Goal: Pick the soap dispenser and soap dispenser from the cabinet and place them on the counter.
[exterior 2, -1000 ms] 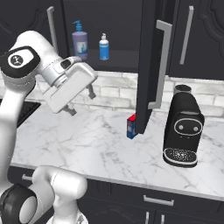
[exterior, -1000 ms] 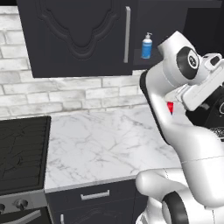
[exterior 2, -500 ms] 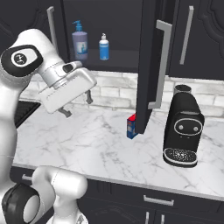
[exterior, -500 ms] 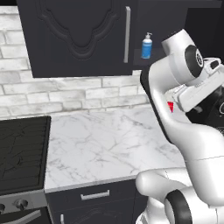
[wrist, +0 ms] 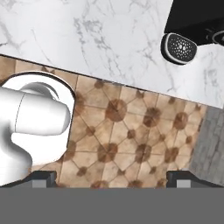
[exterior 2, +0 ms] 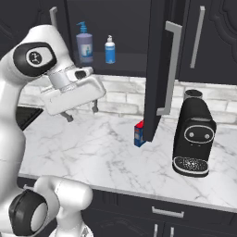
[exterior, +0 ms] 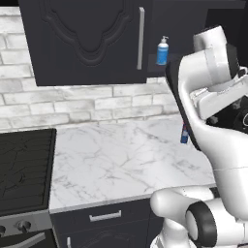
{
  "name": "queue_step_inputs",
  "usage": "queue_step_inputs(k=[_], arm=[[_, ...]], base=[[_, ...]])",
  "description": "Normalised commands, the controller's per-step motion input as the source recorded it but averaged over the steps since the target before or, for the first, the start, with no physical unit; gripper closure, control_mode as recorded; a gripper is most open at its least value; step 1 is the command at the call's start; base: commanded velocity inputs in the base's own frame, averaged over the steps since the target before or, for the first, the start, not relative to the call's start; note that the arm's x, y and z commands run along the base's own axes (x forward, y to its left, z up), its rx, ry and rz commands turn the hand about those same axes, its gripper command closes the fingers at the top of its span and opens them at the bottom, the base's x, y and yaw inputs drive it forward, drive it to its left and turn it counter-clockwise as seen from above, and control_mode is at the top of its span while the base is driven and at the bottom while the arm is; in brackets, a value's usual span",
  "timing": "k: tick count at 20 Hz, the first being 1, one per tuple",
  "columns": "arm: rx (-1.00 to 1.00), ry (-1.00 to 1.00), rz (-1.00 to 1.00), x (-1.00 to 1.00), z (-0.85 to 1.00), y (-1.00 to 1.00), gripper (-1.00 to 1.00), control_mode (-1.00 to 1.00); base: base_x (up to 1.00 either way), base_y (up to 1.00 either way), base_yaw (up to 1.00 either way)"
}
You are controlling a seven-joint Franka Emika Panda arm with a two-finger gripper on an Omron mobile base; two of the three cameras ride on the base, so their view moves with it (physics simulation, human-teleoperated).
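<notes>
Two soap dispensers stand on the shelf of the open cabinet point(exterior 2: 125, 60): a larger greyish-purple one with a blue pump point(exterior 2: 84, 44) and, to its right, a small bright-blue one with a white pump point(exterior 2: 109, 50) point(exterior: 162, 51). My gripper point(exterior 2: 82, 111) point(wrist: 111, 178) hangs open and holds nothing. It is above the left part of the white marble counter point(exterior 2: 92, 152) point(exterior: 121, 160), well below the shelf and slightly left of the bottles. Its fingers point down, so the hand view looks over the counter's front edge point(wrist: 87, 30) onto a tiled floor.
An open cabinet door point(exterior 2: 157, 69) juts out over the counter, right of the bottles. Beneath it sits a slim red-topped blue box point(exterior 2: 139, 134) point(exterior: 184, 134). A black coffee machine point(exterior 2: 193, 139) point(wrist: 183, 43) stands further right. The black stovetop point(exterior: 22, 169) borders the counter's left end.
The hand has turned from a slanted pose to level, its fingers now pointing down. The jaws have stayed open. Neither dispenser has moved.
</notes>
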Motion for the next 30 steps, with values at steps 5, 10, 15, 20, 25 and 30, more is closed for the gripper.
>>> queue_step_inputs(k=[5,10,15,20,25,30], arm=[[0.10,-0.07,0.03,0.20,0.19,0.13,-1.00,-1.00],[0.04,-0.11,0.04,0.12,0.20,0.21,-1.00,-1.00],[0.05,-0.12,0.05,0.13,0.16,0.22,-1.00,-1.00],[0.00,-0.18,0.06,0.01,0.04,0.29,-1.00,-1.00],[0.00,-0.25,0.02,0.00,0.05,0.23,-1.00,-1.00],[0.05,-0.25,0.00,0.01,0.03,0.20,-1.00,-1.00]], base=[[0.00,0.00,0.00],[0.00,0.00,0.00],[0.00,0.00,0.00],[0.00,0.00,0.00],[0.00,0.00,0.00],[0.00,0.00,0.00]])
